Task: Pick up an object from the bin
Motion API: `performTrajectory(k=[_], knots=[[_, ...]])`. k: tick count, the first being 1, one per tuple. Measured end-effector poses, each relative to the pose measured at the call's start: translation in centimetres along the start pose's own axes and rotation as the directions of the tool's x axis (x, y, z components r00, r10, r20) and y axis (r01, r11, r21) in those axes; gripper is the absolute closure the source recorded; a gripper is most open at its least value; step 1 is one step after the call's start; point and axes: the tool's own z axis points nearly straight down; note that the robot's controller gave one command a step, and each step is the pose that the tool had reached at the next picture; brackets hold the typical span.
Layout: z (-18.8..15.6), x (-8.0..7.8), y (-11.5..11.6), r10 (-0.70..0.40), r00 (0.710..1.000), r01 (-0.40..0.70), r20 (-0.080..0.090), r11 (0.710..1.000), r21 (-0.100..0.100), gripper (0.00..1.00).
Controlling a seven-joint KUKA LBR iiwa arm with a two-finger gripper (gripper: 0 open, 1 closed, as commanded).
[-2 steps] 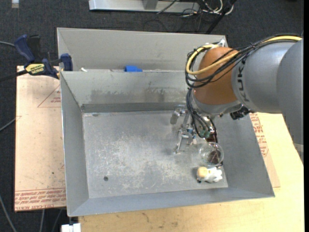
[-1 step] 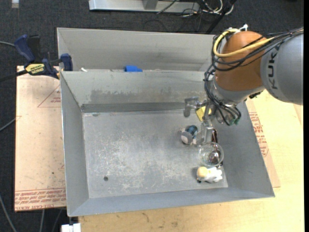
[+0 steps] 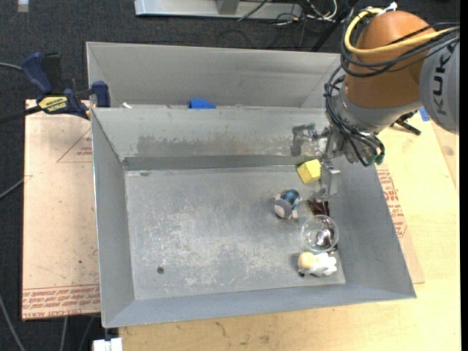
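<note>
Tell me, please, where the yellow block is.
The yellow block lies right of centre near the bin's back wall, beside the gripper, behind a blue-grey toy.

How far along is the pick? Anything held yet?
Nothing looks lifted out yet. The gripper is low in the right side of the bin, right beside a yellow block; whether it holds the block I cannot tell. A secure grasp and the lift remain.

Single arm (image 3: 441,64) reaching in, tool (image 3: 326,183) pointed down.
Orange-covered wrist (image 3: 384,50) sits up and right of the tool. Black cables (image 3: 355,141) loop round it and hang just above the tool, yellow cable (image 3: 358,22) arcs over its top, grey arm runs off further right.
</note>
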Motion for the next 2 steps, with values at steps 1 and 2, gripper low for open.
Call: performTrajectory(k=[1, 2], knots=[[2.5, -0.4, -2.0, 0.006, 1.000, -0.007, 0.014, 1.000, 0.002, 0.00], [7.2, 4.1, -2.0, -0.113, 0.994, 0.113, 0.000, 0.994, -0.002, 0.00]])
